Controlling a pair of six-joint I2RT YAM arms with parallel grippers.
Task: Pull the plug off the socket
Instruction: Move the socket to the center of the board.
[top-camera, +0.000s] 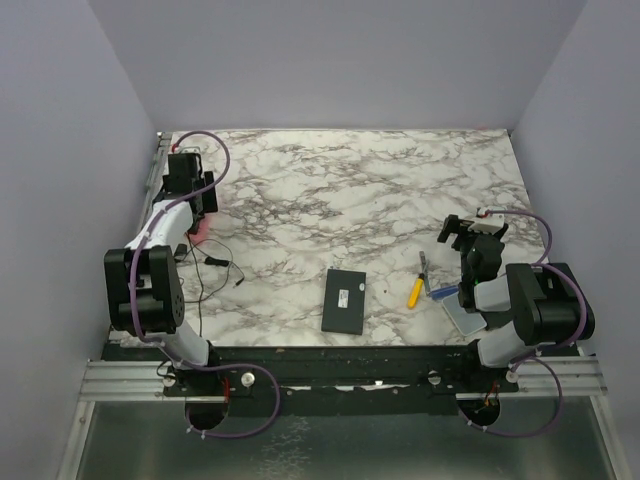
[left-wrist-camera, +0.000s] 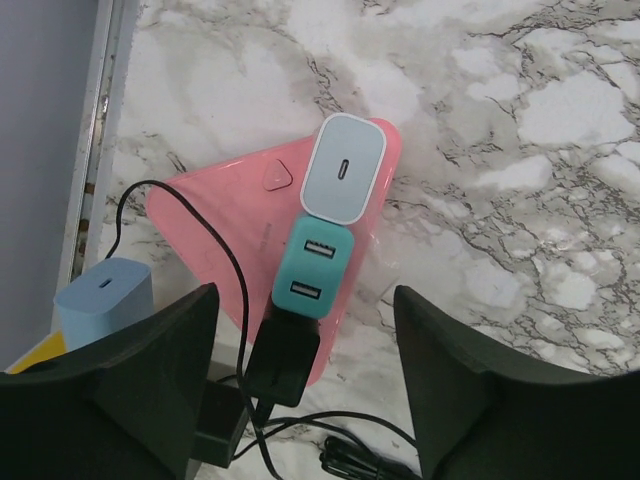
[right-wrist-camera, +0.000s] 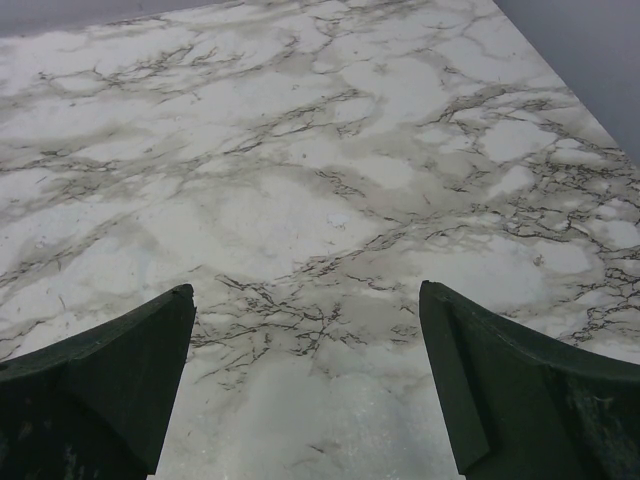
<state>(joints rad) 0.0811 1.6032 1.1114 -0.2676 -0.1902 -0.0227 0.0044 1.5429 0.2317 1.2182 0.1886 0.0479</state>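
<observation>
A pink socket block (left-wrist-camera: 220, 225) lies at the table's left edge; a bit of it shows in the top view (top-camera: 199, 229). Three plugs sit in it in a row: a white charger (left-wrist-camera: 343, 168), a teal USB charger (left-wrist-camera: 314, 267) and a black plug (left-wrist-camera: 285, 362) with a black cable (left-wrist-camera: 240, 300). My left gripper (left-wrist-camera: 304, 294) is open and hovers above the teal and black plugs, touching nothing; it shows in the top view (top-camera: 192, 188). My right gripper (right-wrist-camera: 305, 300) is open and empty over bare marble, at the right in the top view (top-camera: 470, 232).
A light blue charger (left-wrist-camera: 104, 303) and a small black block (left-wrist-camera: 215, 430) lie left of the socket by the table's metal edge rail (left-wrist-camera: 95, 140). A black flat box (top-camera: 344, 300), a yellow-handled tool (top-camera: 415, 292) and a grey pad (top-camera: 463, 316) lie near the front.
</observation>
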